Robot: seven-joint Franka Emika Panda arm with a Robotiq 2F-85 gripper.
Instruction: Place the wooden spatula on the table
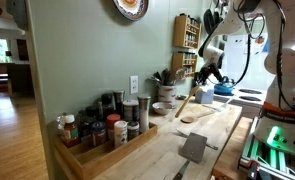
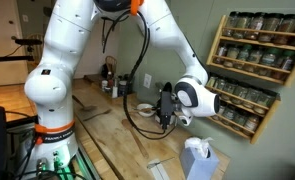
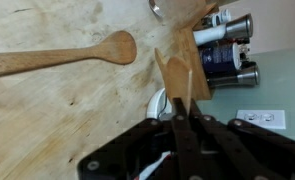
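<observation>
My gripper (image 3: pixel 182 103) is shut on the wooden spatula (image 3: pixel 177 70), a flat light-tan piece that sticks out past the fingertips. In an exterior view the spatula (image 1: pixel 187 103) slants down from the gripper (image 1: pixel 207 76) towards the butcher-block table (image 1: pixel 165 152). I cannot tell whether its low end touches the wood. In an exterior view the gripper (image 2: pixel 167 108) hangs low over the table (image 2: pixel 105 128), and the spatula is hard to make out there. The table fills the left of the wrist view (image 3: pixel 47 125).
A pale wooden spoon with a rounded head (image 3: pixel 62 58) lies on the table beside the spatula (image 1: pixel 198 115). A grey metal scraper (image 1: pixel 194 148) lies nearer the front. A utensil crock (image 1: pixel 167 93), spice jars (image 3: pixel 227 45) and a tray of jars (image 1: pixel 102 130) stand along the wall.
</observation>
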